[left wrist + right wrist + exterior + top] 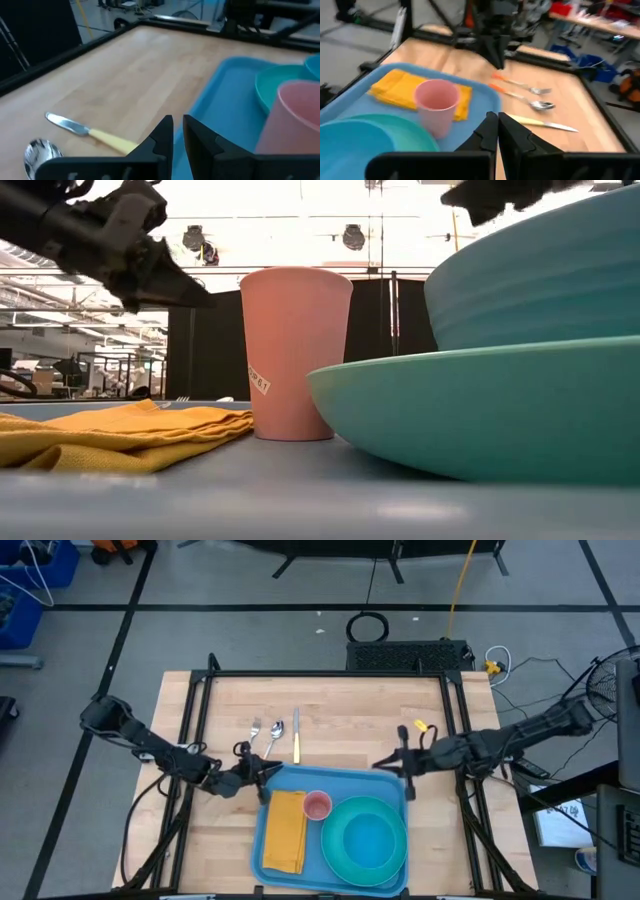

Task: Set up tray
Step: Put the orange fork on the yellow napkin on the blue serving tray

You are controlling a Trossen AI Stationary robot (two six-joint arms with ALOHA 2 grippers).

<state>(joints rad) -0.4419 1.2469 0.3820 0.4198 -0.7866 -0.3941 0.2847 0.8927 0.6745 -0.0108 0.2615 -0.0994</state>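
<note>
The blue tray point(335, 780) lies flat on the table's near middle. On it are a folded yellow napkin point(285, 830), an upright pink cup point(317, 805) and a teal bowl standing on a teal plate point(368, 840). My left gripper point(262, 777) hovers over the tray's far left corner, fingers nearly together; in the low view it point(200, 298) ends in the air above the napkin. My right gripper point(404, 768) hangs over the far right corner, shut, and shows high up in the low view point(490, 205).
A fork point(255, 730), a spoon point(275, 732) and a yellow-handled knife point(296, 737) lie side by side on the bare wood just beyond the tray's far left corner. A small yellow piece point(420, 726) is attached to the right arm's cable. Black frame rails border the table.
</note>
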